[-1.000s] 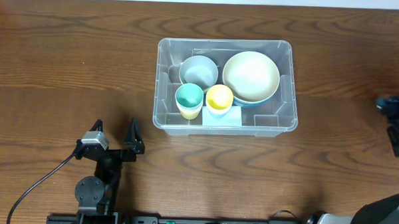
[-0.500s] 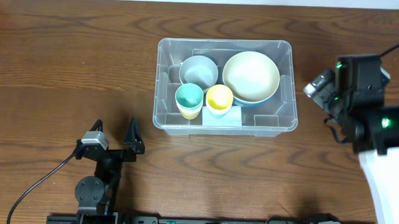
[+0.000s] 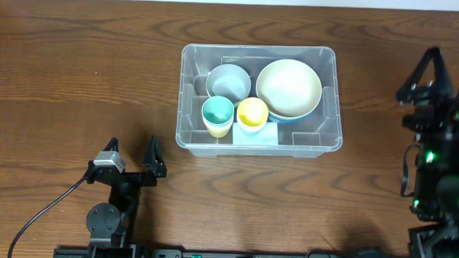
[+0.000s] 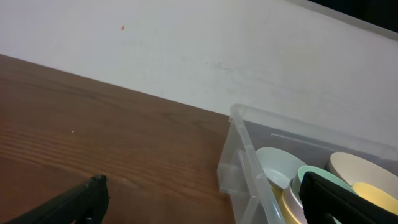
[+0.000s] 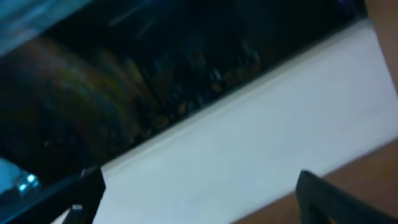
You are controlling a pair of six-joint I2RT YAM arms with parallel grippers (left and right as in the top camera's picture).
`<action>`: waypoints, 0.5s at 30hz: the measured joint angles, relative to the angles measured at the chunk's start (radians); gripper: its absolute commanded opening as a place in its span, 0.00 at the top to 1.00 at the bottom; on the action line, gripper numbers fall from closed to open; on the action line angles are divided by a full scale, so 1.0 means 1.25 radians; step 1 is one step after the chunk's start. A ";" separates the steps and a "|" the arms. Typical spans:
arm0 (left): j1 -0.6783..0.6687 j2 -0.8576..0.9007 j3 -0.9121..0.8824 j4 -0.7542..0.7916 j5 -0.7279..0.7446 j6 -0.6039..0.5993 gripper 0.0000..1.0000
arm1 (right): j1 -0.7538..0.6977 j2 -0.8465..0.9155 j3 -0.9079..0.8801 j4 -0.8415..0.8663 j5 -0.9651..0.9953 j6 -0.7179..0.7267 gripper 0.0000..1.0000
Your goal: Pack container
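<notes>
The container (image 3: 259, 49), a large clear bin, stands in the middle of the table. In it are a grey bowl (image 3: 229, 81), a cream bowl (image 3: 288, 87) stacked on a blue one, a teal cup (image 3: 217, 113) and a yellow cup (image 3: 252, 111); a white label (image 3: 265, 134) is on its front. My left gripper (image 3: 129, 158) is open and empty, front left of the bin. The left wrist view shows the bin's corner (image 4: 239, 149) and the grey bowl between its fingers (image 4: 205, 211). My right gripper (image 3: 448, 75) is open and empty, right of the bin.
The right wrist view is blurred; between the open fingers (image 5: 199, 205) it shows only a white wall and a dark area above. The right arm's body (image 3: 436, 182) stands along the table's right edge. A black cable (image 3: 47, 211) runs at front left.
The right arm has risen at the right edge, turned, and now stands upright at the right with its fingers pointing to the far side. The left arm and the bin have not moved.
</notes>
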 measured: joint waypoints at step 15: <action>0.000 -0.001 0.000 0.000 0.000 0.000 0.02 | -0.066 -0.342 -0.632 0.197 -0.186 -0.153 0.01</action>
